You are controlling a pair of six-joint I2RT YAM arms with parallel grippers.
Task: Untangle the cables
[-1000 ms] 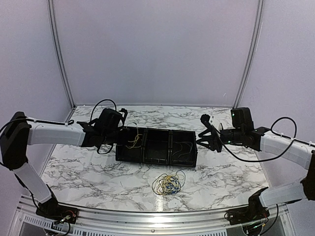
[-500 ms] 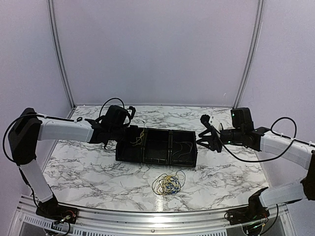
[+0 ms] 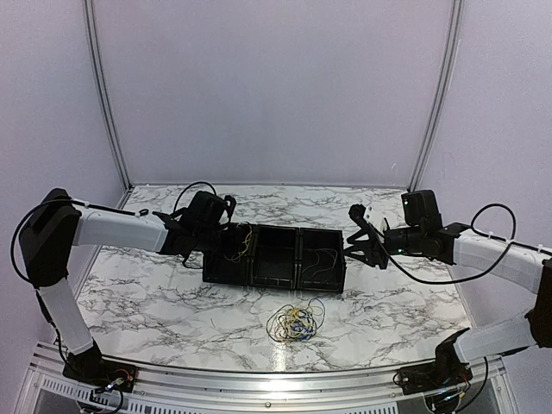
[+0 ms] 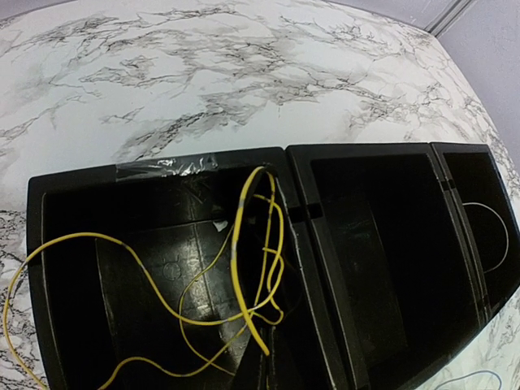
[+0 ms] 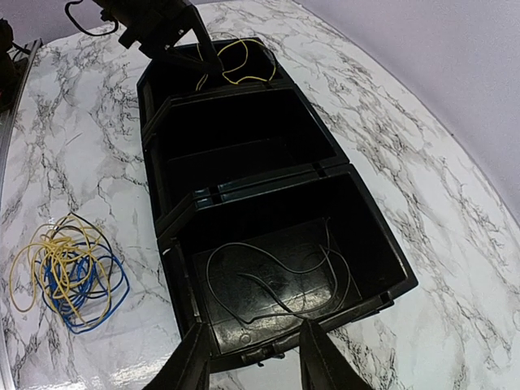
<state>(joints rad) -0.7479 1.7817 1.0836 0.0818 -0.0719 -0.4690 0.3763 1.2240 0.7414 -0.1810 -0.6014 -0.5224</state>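
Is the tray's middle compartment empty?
Empty: the middle compartment shows only bare black floor; the yellow wire lies in the end one beside it.

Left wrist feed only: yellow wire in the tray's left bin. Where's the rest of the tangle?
Observer: The yellow-and-blue tangle lies on the table in front of the tray, outside it.
Operator: Right bin? I see only a sliver.
Observer: One thin grey wire looped on its floor, nothing else.
Operator: Right arm?
Observer: The right gripper is open and empty, just off the tray's right end.
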